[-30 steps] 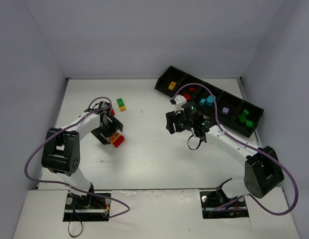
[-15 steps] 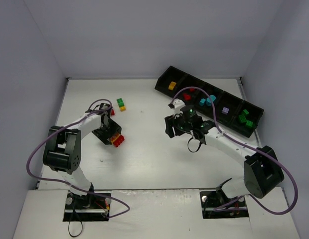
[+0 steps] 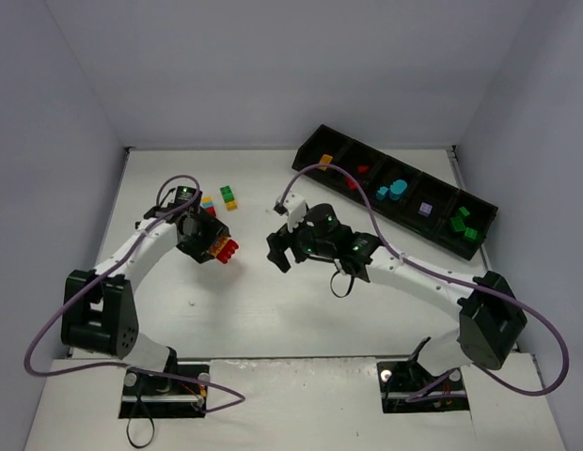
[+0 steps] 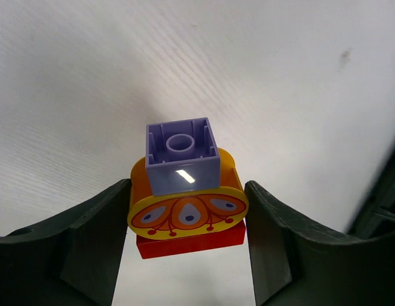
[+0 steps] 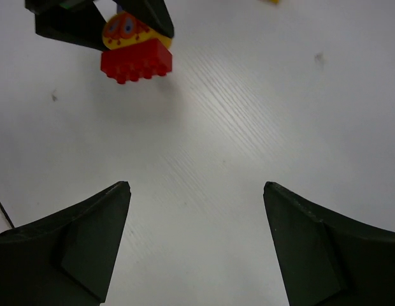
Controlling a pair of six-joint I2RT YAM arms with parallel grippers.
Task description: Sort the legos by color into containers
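Note:
My left gripper [image 4: 188, 220] is shut on a stacked lego [image 4: 185, 191]: a purple brick, a round yellow printed piece and a red brick. Both fingers press the yellow piece's sides. In the top view this stack [image 3: 224, 250] juts from the left gripper [image 3: 214, 246] left of centre. My right gripper [image 5: 196, 191] is open and empty over bare table. In the top view it [image 3: 280, 252] is just right of the stack, which shows at the upper left of the right wrist view [image 5: 135, 56]. The black tray [image 3: 315, 146] holds sorted bricks.
A green and yellow stack [image 3: 228, 196] lies on the table behind the left gripper. Small blue, yellow and red bricks [image 3: 208, 206] lie next to it. The tray's compartments hold yellow [image 3: 324, 161], red [image 3: 359, 172], teal [image 3: 393, 191], purple [image 3: 425, 209] and green [image 3: 463, 224] bricks.
My right gripper has moved left, away from the tray and toward the stack. My left arm has shifted and turned, and has now gripped and lifted the stack.

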